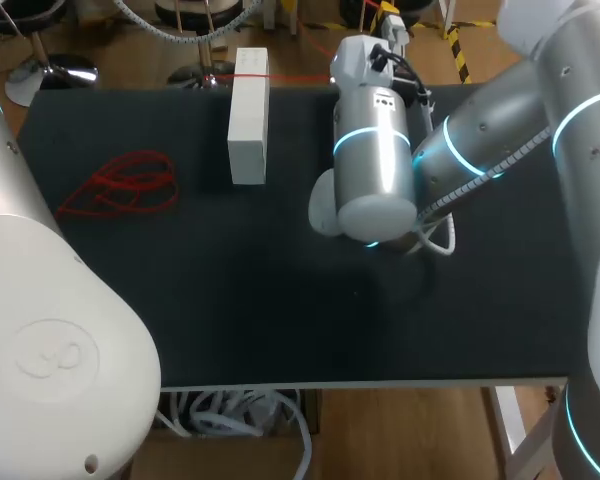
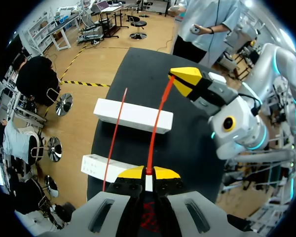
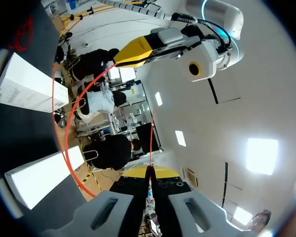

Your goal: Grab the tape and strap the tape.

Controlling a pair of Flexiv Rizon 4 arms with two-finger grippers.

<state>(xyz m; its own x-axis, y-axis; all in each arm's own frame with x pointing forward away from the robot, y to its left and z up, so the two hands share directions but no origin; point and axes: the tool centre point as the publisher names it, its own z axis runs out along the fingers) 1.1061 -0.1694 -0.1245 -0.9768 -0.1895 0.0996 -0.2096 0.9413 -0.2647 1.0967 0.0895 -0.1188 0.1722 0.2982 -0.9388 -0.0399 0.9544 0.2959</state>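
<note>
A thin red tape (image 2: 156, 129) runs taut from my left gripper (image 2: 148, 171), shut on one end, across to my right gripper (image 2: 173, 76), whose yellow tips pinch the other end. A second red strand crosses the white box (image 2: 133, 115) on the black table. In the right wrist view my right gripper (image 3: 150, 170) is shut on the tape. The tape (image 3: 53, 98) curves in a wide loop to the yellow tips of my left gripper (image 3: 119, 58). In the head view the white box (image 1: 248, 115) wears a red band, and my left gripper is out of view.
A loose bundle of red tapes (image 1: 120, 185) lies on the table's left part. A second white box (image 2: 101, 165) shows near the table edge below my left gripper, and also as the white box (image 3: 44, 175) beside my right gripper.
</note>
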